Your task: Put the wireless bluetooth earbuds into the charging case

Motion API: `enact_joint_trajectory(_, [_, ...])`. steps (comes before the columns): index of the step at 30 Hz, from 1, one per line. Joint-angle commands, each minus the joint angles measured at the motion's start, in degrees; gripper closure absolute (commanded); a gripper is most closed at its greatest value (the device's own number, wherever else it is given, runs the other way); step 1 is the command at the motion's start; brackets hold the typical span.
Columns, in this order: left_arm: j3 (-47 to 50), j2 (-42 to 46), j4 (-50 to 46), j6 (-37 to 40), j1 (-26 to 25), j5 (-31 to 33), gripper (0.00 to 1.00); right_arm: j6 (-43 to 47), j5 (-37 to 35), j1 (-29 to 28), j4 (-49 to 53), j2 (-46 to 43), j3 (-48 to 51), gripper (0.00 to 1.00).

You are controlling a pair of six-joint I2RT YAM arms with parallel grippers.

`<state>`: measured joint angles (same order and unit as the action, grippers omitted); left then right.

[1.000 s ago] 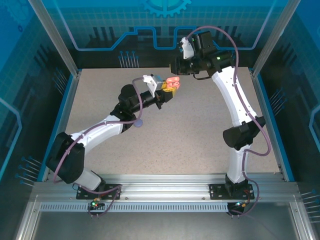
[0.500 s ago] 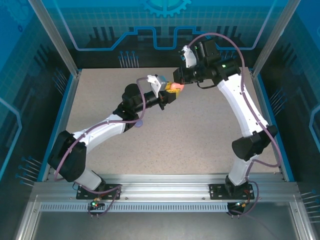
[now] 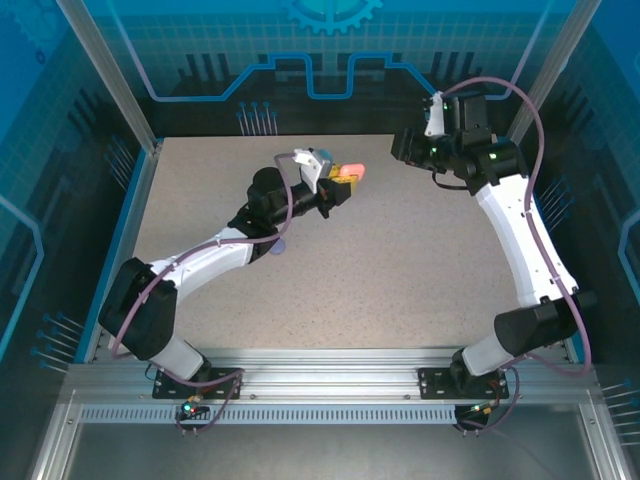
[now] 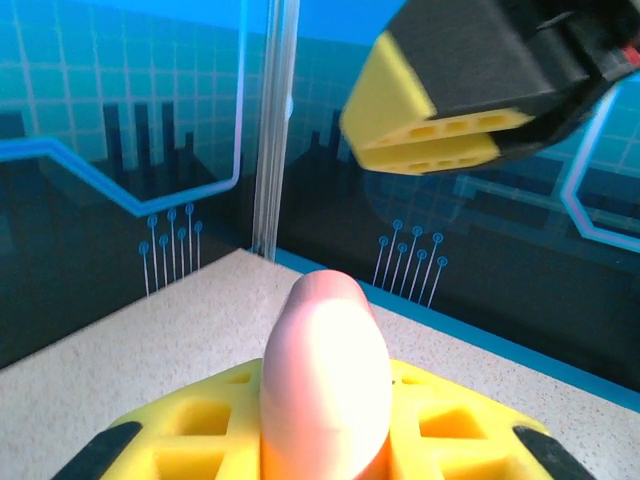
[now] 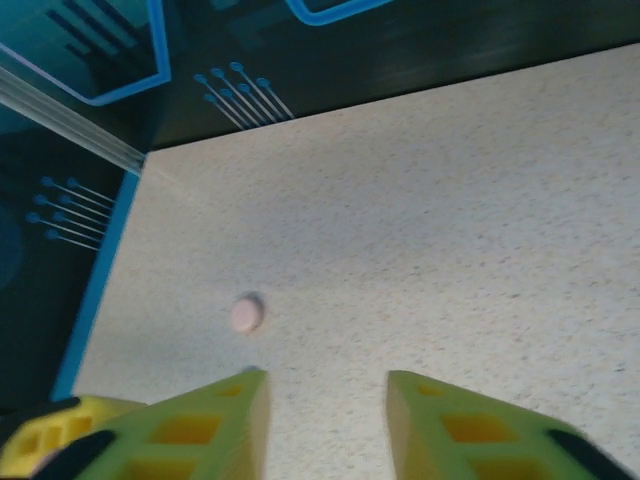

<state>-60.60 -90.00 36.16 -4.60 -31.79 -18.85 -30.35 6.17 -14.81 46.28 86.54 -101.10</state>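
Left gripper [image 3: 342, 186] clamps the pink charging case [image 4: 325, 390] between its fingertips. Right gripper [image 5: 326, 385], jaws spread, stands apart from the case.

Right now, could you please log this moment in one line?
left jaws: shut on pink case | right jaws: open, empty | small pink piece on table

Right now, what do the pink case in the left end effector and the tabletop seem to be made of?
Pink case: smooth moulded plastic by the look, with a satin finish and a soft highlight along its rounded top. No seam shows.
Tabletop: matte beige with fine speckles. It could be laminate or a stone-like composite; the look leaves that open.
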Motion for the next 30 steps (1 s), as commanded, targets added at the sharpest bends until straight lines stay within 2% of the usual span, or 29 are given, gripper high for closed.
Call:
enact_joint_trajectory(1, [0.9,-1.9,-2.6,-5.0,-0.2,2.7,1.00,-2.2,-2.6,0.4,-3.6,-4.1,7.2,0.56])
enact_joint_trajectory(7, [0.7,-4.6,-6.8,-10.4,-1.5,5.6,1.00,-3.6,-4.1,1.1,-7.4,-12.1,22.2,0.30])
enact_joint_trajectory(10, [-0.1,-5.9,-9.8,-13.0,-2.1,6.6,1.00,-4.5,-3.8,1.2,-8.1,-15.3,27.9,0.23])
enact_joint_trajectory(18, [-3.0,-10.2,-16.6,-20.6,-3.4,10.2,1.00,-6.9,-1.5,1.2,-10.4,-22.9,39.5,0.19])
enact_joint_trajectory(30, [-12.7,-19.4,-26.0,-30.2,-3.7,14.9,1.00,-2.4,-2.9,1.3,-9.2,-27.1,42.8,0.15])
